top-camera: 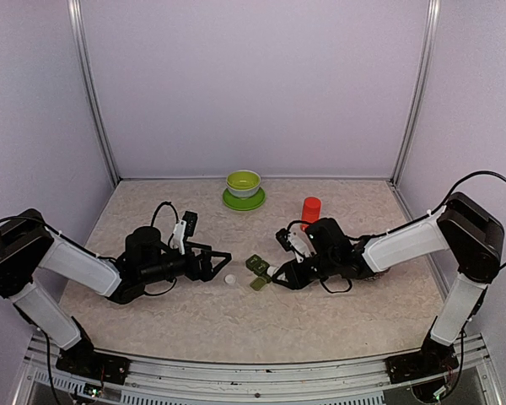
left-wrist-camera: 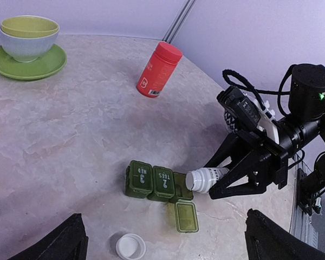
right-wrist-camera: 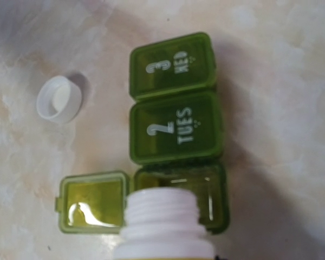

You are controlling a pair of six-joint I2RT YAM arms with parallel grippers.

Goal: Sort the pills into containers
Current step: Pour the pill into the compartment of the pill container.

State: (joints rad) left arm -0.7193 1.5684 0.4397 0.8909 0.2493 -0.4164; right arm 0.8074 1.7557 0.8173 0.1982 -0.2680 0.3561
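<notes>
The table (top-camera: 337, 325) shows wide marble between the containers and every edge in the top view. Centre-left, the left gripper (top-camera: 222, 264) gapes fully, holding nothing. The right gripper (left-wrist-camera: 208, 180) clamps a tipped white bottle (right-wrist-camera: 165, 222), its mouth over the open end compartment of the containers (left-wrist-camera: 154, 181), mid-frame. A white cap (left-wrist-camera: 130, 246) lies near, lower left.

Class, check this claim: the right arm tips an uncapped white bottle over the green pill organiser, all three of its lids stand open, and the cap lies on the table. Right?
Not quite: only the end lid stands open, by the mouth of the white bottle; the TUES compartment and WED compartment are shut, as the right wrist view shows. The rest holds.
</notes>
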